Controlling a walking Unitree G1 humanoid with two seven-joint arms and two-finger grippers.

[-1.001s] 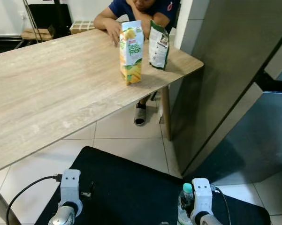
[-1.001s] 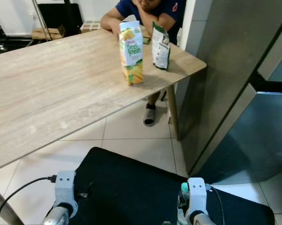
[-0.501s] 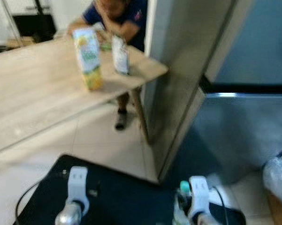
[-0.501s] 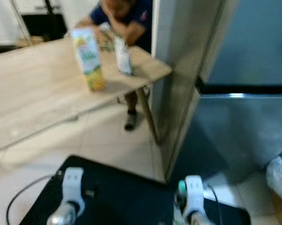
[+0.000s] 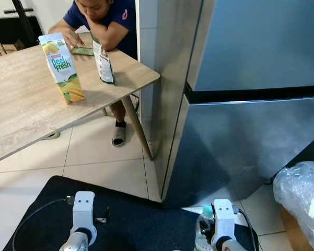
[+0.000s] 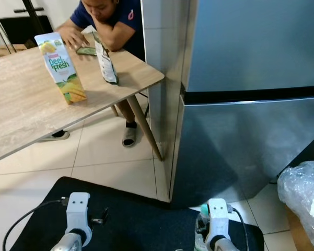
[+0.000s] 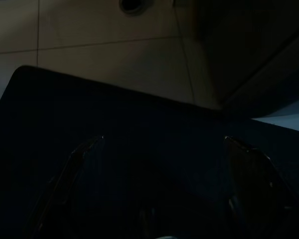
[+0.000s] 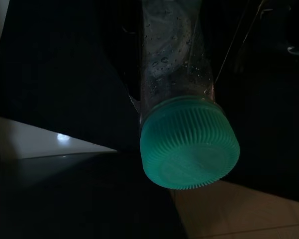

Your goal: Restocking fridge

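Steel fridge (image 5: pixel 251 78) stands shut ahead on the right; right gripper (image 8: pixel 189 99) pinches a clear bottle (image 8: pixel 176 64) with a green cap (image 8: pixel 190 149), held low by the robot's right side over a dark mat (image 5: pixel 136 219); left gripper (image 7: pixel 161 164) hangs with fingers (image 7: pixel 74 169) spread above that mat; on the wooden table (image 5: pixel 21 104) at left a juice carton (image 5: pixel 61 67) and a pouch (image 5: pixel 103 63) stand apart; a person (image 5: pixel 102 21) sits behind them.

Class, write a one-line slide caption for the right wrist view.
Clear plastic bottle with a ridged green cap, beaded with droplets, seen cap-first against a dark background.
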